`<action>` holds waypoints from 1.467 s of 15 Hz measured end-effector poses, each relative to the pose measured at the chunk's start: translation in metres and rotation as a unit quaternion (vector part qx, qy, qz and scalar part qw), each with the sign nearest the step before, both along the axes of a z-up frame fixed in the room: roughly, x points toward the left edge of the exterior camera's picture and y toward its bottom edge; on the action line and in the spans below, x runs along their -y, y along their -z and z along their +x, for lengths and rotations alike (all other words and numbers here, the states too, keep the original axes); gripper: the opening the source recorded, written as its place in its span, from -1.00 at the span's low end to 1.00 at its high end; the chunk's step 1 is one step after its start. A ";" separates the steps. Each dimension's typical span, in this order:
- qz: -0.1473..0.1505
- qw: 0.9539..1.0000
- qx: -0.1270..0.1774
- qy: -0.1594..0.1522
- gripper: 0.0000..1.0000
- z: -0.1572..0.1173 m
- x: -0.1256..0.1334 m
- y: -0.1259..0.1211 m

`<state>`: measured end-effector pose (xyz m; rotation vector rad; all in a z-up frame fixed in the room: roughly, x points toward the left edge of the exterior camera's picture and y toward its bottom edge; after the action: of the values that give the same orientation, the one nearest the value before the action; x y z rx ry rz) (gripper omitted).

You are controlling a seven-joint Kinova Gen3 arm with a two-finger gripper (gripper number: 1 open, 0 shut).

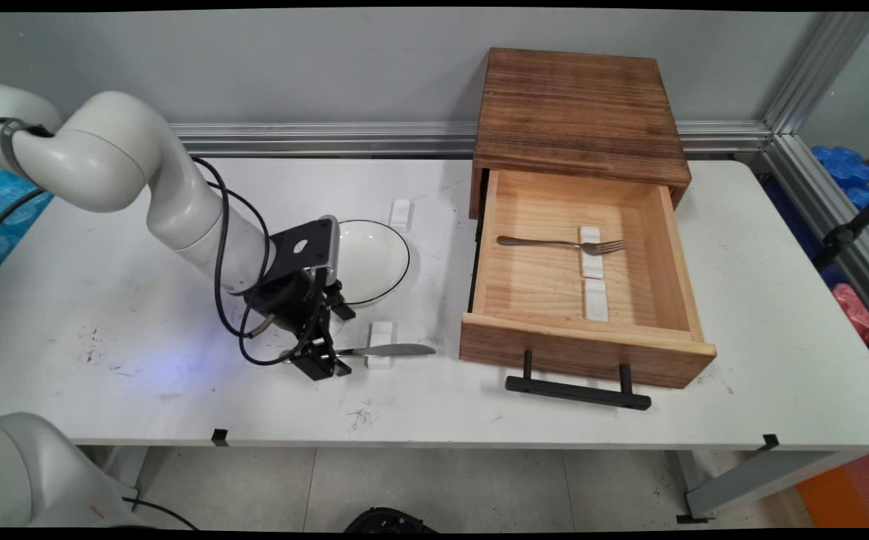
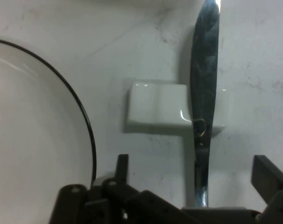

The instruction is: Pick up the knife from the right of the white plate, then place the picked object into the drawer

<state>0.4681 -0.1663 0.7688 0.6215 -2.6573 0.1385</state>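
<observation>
Gripper (image 1: 320, 358) fingers (image 2: 270, 179) spread wide, straddling the handle of the knife (image 2: 204, 93) lying across 1 white rest (image 2: 162, 109) beside the plate (image 2: 34, 140), gripping nothing

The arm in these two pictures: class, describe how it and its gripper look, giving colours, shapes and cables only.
The arm is glossy white, built of thick rounded tube-like links with bulging joints. Thin black cables hang from it in loops. A black band circles the link at the far left. A black angular bracket with an oval hole sits at the wrist. The gripper is black, with jointed bars and two slim fingers.
</observation>
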 end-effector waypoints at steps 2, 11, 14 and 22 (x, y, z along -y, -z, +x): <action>0.000 1.000 0.000 0.001 -1.00 0.000 0.000 0.001; 0.005 1.000 0.000 0.010 -1.00 0.003 -0.005 0.001; 0.006 1.000 -0.001 0.014 -1.00 0.004 -0.007 0.000; 0.007 1.000 -0.005 0.030 -1.00 0.006 -0.010 -0.013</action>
<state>0.4741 -0.1559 0.7813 0.5453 -2.6656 0.1007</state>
